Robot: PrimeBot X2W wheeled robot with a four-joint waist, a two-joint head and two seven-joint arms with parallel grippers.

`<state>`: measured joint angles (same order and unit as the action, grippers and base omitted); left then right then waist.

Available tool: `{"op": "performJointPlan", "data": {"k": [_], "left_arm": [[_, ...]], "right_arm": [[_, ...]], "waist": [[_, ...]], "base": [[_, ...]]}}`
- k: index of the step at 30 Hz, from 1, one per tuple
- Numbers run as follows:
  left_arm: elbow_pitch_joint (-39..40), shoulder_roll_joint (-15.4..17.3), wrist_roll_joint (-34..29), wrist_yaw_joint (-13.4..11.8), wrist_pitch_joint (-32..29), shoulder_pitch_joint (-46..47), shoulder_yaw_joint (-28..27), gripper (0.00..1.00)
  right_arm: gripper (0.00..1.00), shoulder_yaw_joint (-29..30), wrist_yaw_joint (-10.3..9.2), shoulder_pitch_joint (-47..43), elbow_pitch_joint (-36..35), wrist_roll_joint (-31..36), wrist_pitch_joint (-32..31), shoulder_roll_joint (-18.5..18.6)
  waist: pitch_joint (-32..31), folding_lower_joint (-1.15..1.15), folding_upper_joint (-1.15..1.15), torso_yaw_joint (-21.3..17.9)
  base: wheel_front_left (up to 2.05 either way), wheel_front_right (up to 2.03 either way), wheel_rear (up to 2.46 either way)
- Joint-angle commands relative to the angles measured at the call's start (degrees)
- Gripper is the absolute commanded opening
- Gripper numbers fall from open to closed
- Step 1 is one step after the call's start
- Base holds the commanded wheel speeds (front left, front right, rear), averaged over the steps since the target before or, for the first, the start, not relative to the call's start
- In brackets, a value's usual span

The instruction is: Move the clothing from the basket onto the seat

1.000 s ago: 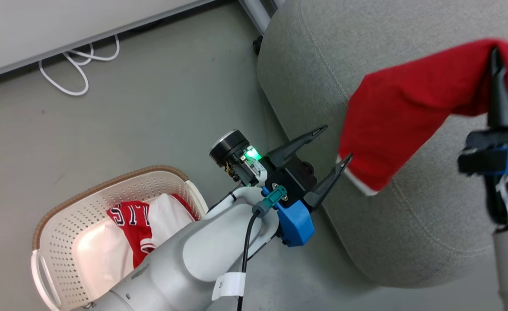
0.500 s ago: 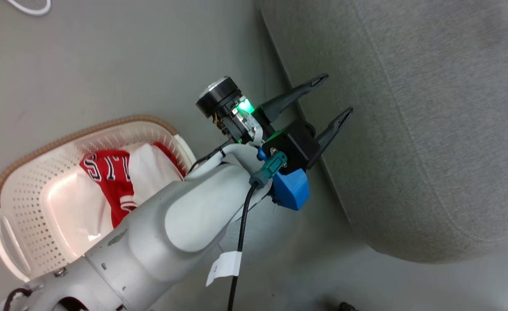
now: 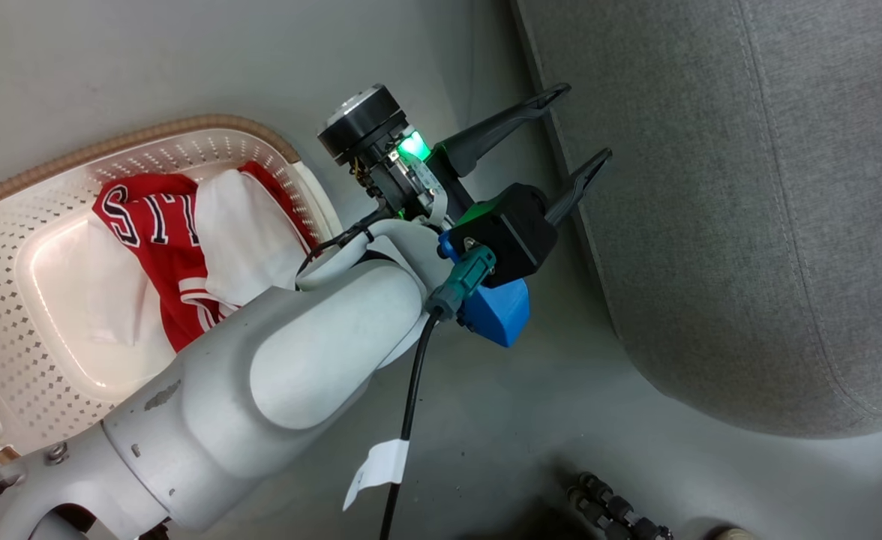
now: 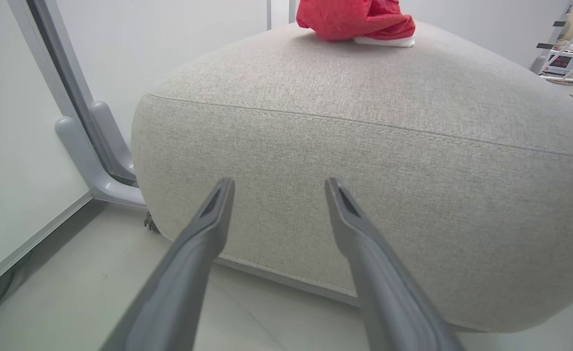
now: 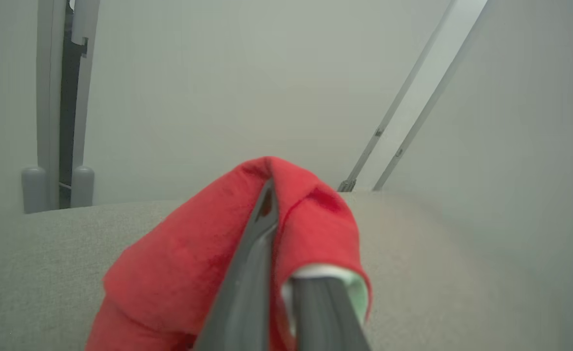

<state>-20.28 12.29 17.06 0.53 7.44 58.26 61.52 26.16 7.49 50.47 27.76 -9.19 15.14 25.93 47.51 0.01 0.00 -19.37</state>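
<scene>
**Red soft cloth with a white hem (image 5: 194, 253) is on the big grey fabric seat (image 3: 748, 187)**

The right claw (image 5: 272, 209) is pinched shut on this red cloth. The cloth's low end rests on top of the seat, close to the seat's far edge as the left wrist view shows it. I think this claw only has to let go.

One red and white shirt with black letters (image 3: 156, 225) lies in the cream plastic basket with little holes and a brown rim (image 3: 133, 135). It is bunched by the basket edge nearest the seat. Its long way runs from the far rim toward the near one.

The left claw (image 3: 586, 121) is wide open and holds nothing. It hangs over the grey floor (image 3: 148, 60) between the basket and the seat. Its fingers point at the seat's side, so the shirt lies behind it. The left arm is the one nearer the basket. I think it must turn back and reach down.
</scene>
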Motion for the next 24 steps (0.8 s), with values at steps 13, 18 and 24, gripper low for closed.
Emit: {"op": "performJointPlan", "data": {"k": [13,18,24], "left_arm": [[2.38,1.73,0.29,-0.98,-1.07,1.28,0.09,1.00],[1.81,1.66,0.69,-1.38,-0.04,0.39,-0.01,1.00],[-0.39,0.24,2.36,-2.07,3.37,-1.55,-0.76,1.00]], "right_arm": [[0.00,-2.19,0.01,-3.05,8.67,0.56,0.02,-6.97],[1.00,-0.97,0.01,-5.19,6.77,1.03,0.02,-8.25],[1.00,-0.37,0.01,-12.69,2.38,1.68,0.03,-9.39]], "waist": [[1.38,-0.01,0.00,0.46],[-0.33,-0.01,0.00,0.48],[-5.94,-0.01,0.00,0.76]], "base": [[0.00,0.00,0.00],[0.00,0.00,0.00],[0.00,0.00,0.00]]}}
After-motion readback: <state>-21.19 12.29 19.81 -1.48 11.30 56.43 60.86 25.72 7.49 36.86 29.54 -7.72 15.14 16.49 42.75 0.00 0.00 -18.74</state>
